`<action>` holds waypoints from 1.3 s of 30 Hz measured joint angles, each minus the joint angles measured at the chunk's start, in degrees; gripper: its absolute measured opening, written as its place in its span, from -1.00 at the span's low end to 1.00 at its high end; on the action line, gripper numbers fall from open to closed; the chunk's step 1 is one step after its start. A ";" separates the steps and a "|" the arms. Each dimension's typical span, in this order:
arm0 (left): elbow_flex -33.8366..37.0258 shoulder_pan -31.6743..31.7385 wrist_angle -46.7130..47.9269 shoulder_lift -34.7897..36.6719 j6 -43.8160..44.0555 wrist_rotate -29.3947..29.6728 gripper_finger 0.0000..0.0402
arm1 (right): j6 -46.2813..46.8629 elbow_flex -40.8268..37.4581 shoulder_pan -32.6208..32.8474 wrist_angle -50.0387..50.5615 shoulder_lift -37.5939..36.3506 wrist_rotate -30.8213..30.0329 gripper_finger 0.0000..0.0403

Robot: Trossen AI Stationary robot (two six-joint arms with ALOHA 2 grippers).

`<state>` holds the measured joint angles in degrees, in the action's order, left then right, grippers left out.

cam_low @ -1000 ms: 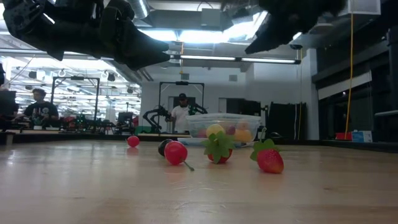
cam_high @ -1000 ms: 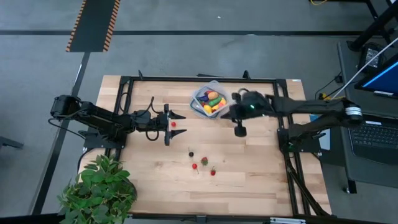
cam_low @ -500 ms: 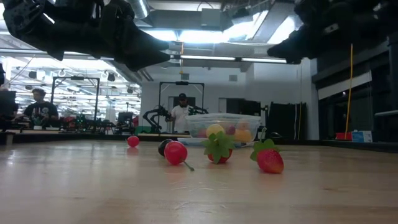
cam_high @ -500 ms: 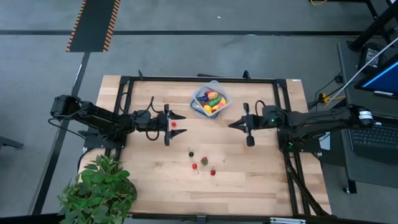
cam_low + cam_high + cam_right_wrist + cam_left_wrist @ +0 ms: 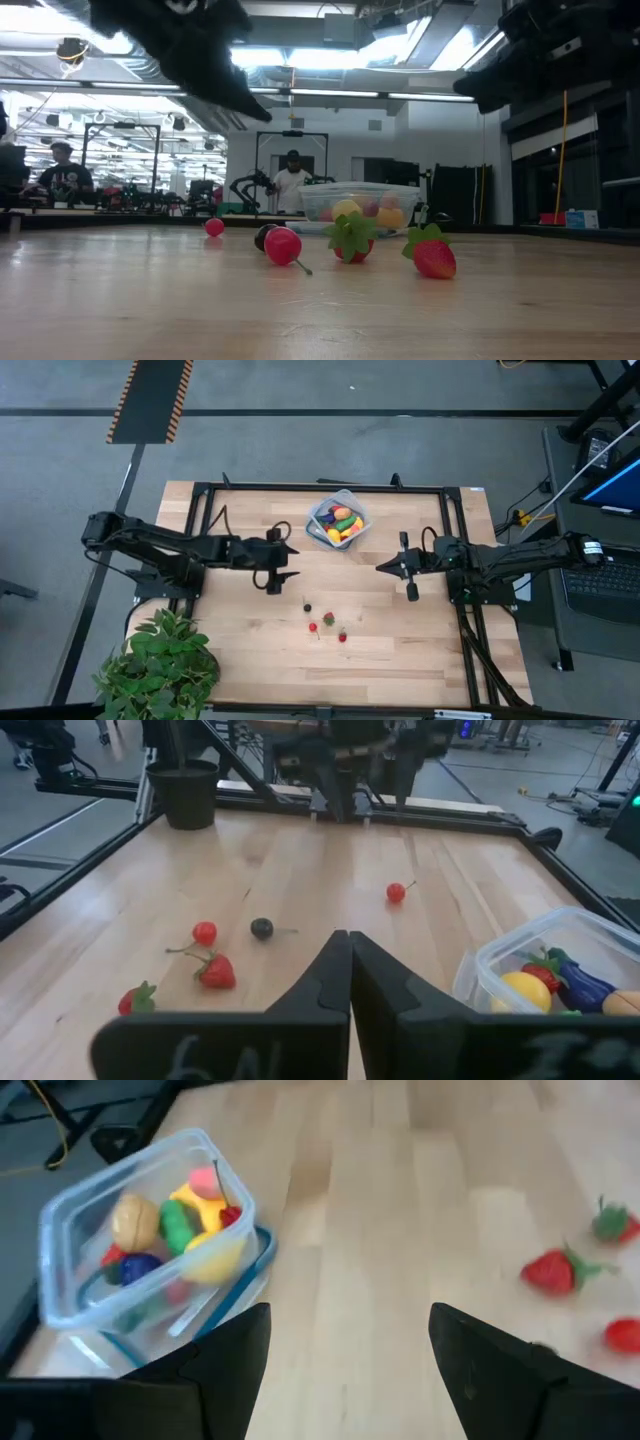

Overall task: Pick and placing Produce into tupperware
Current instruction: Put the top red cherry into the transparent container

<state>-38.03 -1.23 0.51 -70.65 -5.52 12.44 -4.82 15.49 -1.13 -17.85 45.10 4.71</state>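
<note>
The tupperware sits at the table's far middle with several toy pieces in it, among them a lemon and an eggplant. Loose berries lie near the table's centre: a dark berry, two strawberries and a red cherry. Another red cherry rests on the wood in front of my left gripper. My left gripper hovers open, left of the tupperware. My right gripper hovers shut, right of the berries, pointing toward the table's left.
A potted green plant stands at the table's near left corner. A black metal frame runs around the tabletop. Bare wood lies between the two grippers and toward the near edge. People sit in the room behind the table.
My right gripper has swung away from beside the tupperware toward the table's right and near side, and now hangs over bare wood. My left arm has dipped a little, and its gripper still stands over where the lone cherry lay.
</note>
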 joint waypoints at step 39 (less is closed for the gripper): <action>-23.92 4.75 45.41 -22.56 -5.59 -0.72 0.29 | 0.01 0.00 -0.02 2.75 0.15 0.98 -0.98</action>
<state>-61.95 3.52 45.91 -93.21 -11.10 11.72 -4.81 15.49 -1.15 -15.09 45.25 5.69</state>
